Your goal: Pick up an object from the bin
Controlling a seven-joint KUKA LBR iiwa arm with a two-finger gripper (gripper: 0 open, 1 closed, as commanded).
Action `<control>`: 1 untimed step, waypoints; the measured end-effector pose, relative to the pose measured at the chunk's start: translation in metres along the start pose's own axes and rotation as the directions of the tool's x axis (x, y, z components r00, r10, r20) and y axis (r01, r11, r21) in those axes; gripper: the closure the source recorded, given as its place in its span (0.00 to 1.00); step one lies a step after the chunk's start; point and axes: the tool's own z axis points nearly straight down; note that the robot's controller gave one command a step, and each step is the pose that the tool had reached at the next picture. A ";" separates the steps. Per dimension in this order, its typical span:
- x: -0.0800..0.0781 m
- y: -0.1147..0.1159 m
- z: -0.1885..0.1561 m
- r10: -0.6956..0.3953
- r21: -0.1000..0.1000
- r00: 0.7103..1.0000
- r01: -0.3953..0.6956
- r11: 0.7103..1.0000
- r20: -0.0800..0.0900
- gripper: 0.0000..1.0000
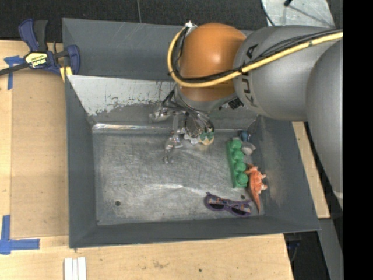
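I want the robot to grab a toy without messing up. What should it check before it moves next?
1. Gripper inside the bin: ok. The gripper hangs near the back wall of the bin.
2. Toy right under the gripper: not ok. It is over bare floor.
3. Toys to choose from: ok. A green knobbly toy, an orange dinosaur and purple sunglasses lie along the view's right side.
4. Toys apart enough to take just one: cannot tell. The green toy and the dinosaur lie very close together.
5. Gripper free of any toy: cannot tell.
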 end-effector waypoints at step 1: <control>0.011 -0.040 0.022 -0.031 0.006 1.000 0.031 0.999 0.000 0.00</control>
